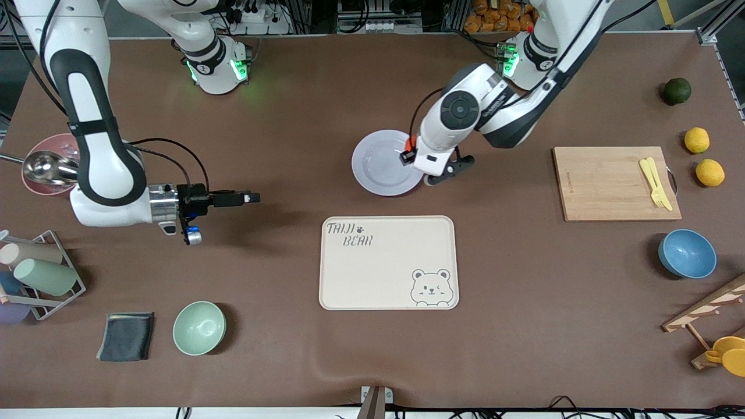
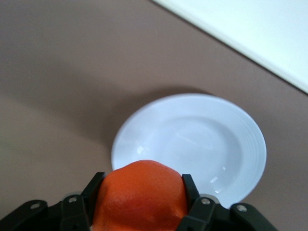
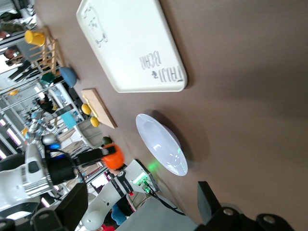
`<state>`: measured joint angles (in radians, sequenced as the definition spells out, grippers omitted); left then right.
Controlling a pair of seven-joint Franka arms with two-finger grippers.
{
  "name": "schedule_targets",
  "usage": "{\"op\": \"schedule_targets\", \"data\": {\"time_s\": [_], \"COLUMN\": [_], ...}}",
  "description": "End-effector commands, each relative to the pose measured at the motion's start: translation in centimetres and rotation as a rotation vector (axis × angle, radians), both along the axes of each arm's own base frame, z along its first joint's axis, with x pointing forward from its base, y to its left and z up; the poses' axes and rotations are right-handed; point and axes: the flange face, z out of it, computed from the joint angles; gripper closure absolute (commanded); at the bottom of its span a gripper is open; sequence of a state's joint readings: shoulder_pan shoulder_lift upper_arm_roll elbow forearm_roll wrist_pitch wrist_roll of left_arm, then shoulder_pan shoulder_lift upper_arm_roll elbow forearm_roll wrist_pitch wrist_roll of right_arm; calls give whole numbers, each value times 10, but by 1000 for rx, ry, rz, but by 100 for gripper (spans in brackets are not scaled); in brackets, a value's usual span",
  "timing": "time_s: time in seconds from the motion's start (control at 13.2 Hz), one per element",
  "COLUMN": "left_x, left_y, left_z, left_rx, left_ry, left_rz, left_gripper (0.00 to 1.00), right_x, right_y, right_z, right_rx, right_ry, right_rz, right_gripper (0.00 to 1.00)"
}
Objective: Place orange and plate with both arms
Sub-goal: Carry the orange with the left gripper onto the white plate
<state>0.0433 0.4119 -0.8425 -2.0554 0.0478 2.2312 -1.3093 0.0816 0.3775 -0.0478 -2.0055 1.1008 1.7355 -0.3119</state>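
The orange [image 2: 142,195] is a small red-orange fruit, and my left gripper [image 2: 142,185] is shut on it, one black finger on each side. That left gripper [image 1: 411,152] hangs over the rim of the plate [image 1: 378,166] at the left arm's end, with only a sliver of the orange [image 1: 412,142] showing under the hand. The plate [image 2: 192,144] is round, pale lavender-white, lies flat and has nothing on it. My right gripper [image 1: 250,198] waits open with nothing between its fingers, held level above bare table toward the right arm's end. The right wrist view also shows the plate [image 3: 161,144] and the orange [image 3: 113,159].
A cream bear-printed tray [image 1: 389,263] lies nearer the front camera than the plate. A cutting board [image 1: 611,183] with yellow cutlery, two lemons [image 1: 696,140], a dark green fruit [image 1: 677,91] and a blue bowl [image 1: 687,254] sit at the left arm's end. A green bowl [image 1: 199,327], a dark cloth [image 1: 126,336] and a cup rack [image 1: 41,273] sit at the right arm's end.
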Motion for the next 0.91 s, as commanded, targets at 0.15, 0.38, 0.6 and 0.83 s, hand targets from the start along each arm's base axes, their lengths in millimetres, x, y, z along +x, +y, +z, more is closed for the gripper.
{"op": "schedule_targets", "data": {"time_s": [0.15, 0.38, 0.6, 0.83], "left_x": [-14, -29, -29, -22], "left_y": [-47, -70, -76, -71], "left_z": [-64, -88, -106, -105], "left_rx": [62, 78, 89, 102], "left_ry": [-26, -3, -17, -51], "left_rz": [74, 79, 89, 74], "left_gripper": [94, 88, 59, 0], "right_x": [-28, -44, -54, -60], "right_y": [32, 47, 63, 73], "right_z": [-28, -43, -53, -57], "right_rx": [53, 75, 71, 85], "right_ry": [-77, -97, -126, -135], "right_rz": [0, 1, -5, -4], "right_gripper": [0, 0, 0, 0]}}
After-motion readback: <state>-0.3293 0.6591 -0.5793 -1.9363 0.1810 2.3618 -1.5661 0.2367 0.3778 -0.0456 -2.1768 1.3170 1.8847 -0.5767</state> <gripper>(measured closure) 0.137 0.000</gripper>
